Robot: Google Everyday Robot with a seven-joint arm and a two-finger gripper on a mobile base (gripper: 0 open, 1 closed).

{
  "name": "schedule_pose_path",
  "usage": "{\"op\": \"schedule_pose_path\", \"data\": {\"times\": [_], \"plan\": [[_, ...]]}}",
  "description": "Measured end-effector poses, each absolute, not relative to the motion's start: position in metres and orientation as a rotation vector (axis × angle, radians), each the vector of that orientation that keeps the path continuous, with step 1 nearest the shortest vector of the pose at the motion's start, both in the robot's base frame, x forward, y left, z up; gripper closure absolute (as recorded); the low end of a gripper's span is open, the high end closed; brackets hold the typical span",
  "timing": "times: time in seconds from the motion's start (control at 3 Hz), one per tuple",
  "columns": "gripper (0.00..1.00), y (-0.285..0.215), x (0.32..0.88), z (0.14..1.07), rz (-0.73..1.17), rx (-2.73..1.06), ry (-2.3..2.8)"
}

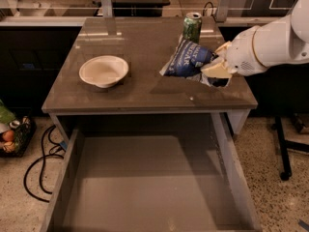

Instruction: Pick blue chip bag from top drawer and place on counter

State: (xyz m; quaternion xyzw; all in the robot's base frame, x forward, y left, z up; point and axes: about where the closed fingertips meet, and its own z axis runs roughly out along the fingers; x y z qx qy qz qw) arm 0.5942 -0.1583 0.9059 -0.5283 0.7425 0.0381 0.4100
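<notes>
The blue chip bag (187, 59) is a crumpled navy foil bag with white lettering. It hangs tilted above the right side of the counter (145, 88), held by its right end. My gripper (216, 69) reaches in from the right on a white arm and is shut on the bag, with cream fingers (216, 70) clamped on its edge. The top drawer (145, 187) stands pulled out below the counter's front edge, showing only its smooth grey bottom.
A white bowl (104, 70) sits on the counter's left half. A green soda can (191, 27) stands at the back right, just behind the bag. Black cables (38, 163) and a basket (12, 132) lie on the floor at left.
</notes>
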Motion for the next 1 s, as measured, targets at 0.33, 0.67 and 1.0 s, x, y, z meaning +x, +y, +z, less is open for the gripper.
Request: {"op": "schedule_pose_path", "data": {"times": [0.33,0.67,1.0], "plan": [[1.0,-0.173,0.625,0.902,0.083,-1.302,1.934],[1.0,-0.184,0.647,0.893,0.09,-1.26,1.999],[0.82,-0.183,0.648,0.893,0.092,-1.259,2.0]]}}
